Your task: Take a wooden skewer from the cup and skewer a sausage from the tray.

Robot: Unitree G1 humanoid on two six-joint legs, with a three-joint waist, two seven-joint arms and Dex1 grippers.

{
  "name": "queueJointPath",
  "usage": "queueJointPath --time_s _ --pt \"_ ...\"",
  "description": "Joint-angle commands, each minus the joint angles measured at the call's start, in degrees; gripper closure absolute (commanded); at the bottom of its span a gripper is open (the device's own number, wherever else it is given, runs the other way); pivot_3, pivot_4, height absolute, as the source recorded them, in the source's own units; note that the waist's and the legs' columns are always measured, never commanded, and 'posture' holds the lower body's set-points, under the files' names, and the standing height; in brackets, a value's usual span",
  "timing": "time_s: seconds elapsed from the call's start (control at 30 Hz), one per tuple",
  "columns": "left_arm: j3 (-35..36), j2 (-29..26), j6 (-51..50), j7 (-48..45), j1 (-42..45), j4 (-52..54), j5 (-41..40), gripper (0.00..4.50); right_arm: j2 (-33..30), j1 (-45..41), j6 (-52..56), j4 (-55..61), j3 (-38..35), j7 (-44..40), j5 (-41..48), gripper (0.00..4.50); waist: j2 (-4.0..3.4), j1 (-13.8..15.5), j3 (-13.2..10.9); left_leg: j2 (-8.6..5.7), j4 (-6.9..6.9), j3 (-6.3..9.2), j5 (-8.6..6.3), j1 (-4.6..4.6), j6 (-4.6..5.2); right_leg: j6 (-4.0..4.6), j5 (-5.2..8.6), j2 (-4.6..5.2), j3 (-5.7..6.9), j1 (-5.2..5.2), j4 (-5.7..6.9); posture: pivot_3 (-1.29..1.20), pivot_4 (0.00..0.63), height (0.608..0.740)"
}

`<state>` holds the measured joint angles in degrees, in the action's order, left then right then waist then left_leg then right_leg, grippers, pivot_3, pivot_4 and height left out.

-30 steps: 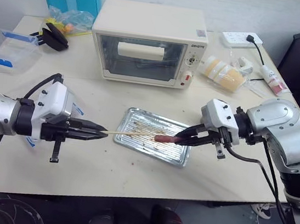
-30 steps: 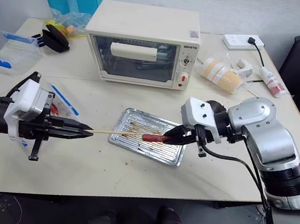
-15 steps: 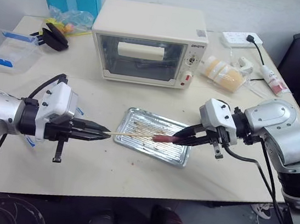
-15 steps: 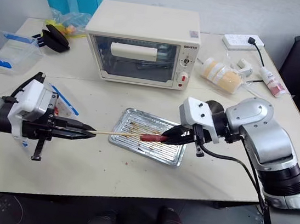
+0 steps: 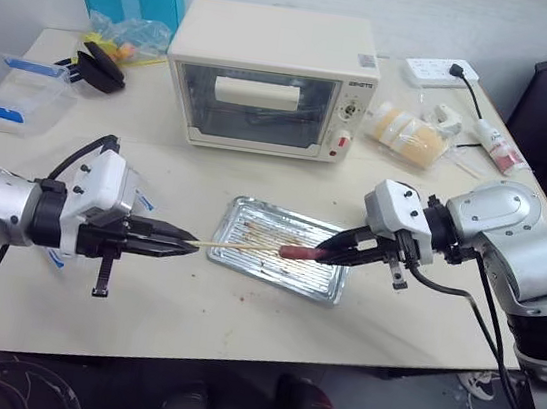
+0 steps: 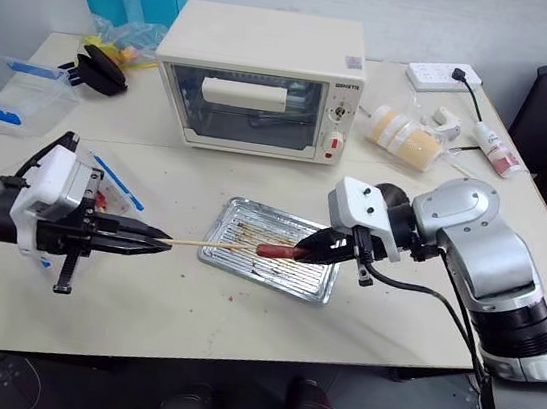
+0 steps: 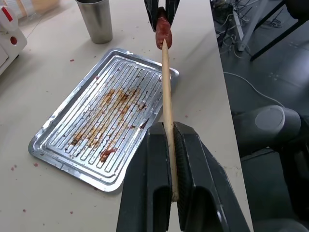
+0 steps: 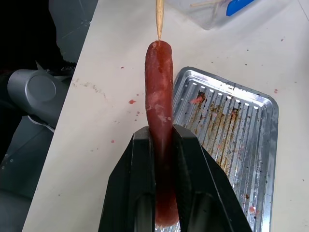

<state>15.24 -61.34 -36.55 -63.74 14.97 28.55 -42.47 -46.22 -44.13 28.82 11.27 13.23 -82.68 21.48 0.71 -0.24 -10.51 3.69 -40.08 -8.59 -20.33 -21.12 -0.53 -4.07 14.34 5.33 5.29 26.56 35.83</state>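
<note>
The cream-white boxy toaster oven (image 5: 270, 78), upper centre of the left eye view, is sitting idle behind the work. Below it, centre frame, the shallow rectangular silver tray w/ brown greasy smears (image 5: 251, 224) is lying empty on the pale table (image 5: 190, 304). The small brushed-steel cylindrical cup (image 7: 96, 20) is being shown in the left wrist view, just beside the tray's far corner.

At lower left, the left gripper (image 5: 183, 244) is clenched on the butt of the thin pale wooden skewer (image 5: 238, 246), which is being held roughly level, pointing toward frame right. At centre right, the right gripper (image 5: 326, 253) is pinching the slim glossy reddish-brown sausage (image 5: 297, 252) by its rear part, front end left free, above the tray's right half. In the right wrist view the skewer tip (image 8: 159, 21) is being seen touching, or just about touching, the sausage's end face.

Step in hand, judged: tip is being seated before the push. To be done well, skewer & sausage axes should be kept in one line, so the point is entering dead centre rather than breaking out through the skin. The push should be kept slow and straight. The thin stick may be bowing if pressed off-axis. The sausage's slight curve is making side exit a risk.
</note>
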Motion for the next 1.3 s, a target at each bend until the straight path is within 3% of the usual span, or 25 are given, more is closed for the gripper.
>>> queueJointPath --time_s 0.03,0.5,1.3 --pt "-0.09 0.16 0.61 0.34 1.11 0.78 -0.09 4.50 0.57 -1.92 -0.22 1.21 -0.91 0.48 0.73 4.31 0.00 -0.02 0.00 0.00 0.00 0.00 0.00 0.00 0.00 0.00 0.00 0.00 0.00 0.00 0.01 0.00 0.150 0.740" --pt "3.37 -1.37 1.50 -1.24 -1.81 -0.42 0.88 4.50 -0.53 -1.27 -1.35 -0.01 -1.43 0.10 0.16 4.31 0.00 -0.01 0.00 0.00 0.00 0.00 0.00 0.00 0.00 0.00 0.00 0.00 0.00 0.00 0.01 0.00 0.150 0.740" --pt "-1.22 0.03 1.27 -1.12 3.63 -1.36 1.13 4.50 2.63 -3.92 -0.45 -0.17 -0.33 1.06 0.14 4.31 0.00 -0.02 0.00 0.00 -0.01 -0.01 0.00 0.00 0.00 0.00 0.00 -0.01 0.00 0.00 0.05 0.00 0.150 0.740"
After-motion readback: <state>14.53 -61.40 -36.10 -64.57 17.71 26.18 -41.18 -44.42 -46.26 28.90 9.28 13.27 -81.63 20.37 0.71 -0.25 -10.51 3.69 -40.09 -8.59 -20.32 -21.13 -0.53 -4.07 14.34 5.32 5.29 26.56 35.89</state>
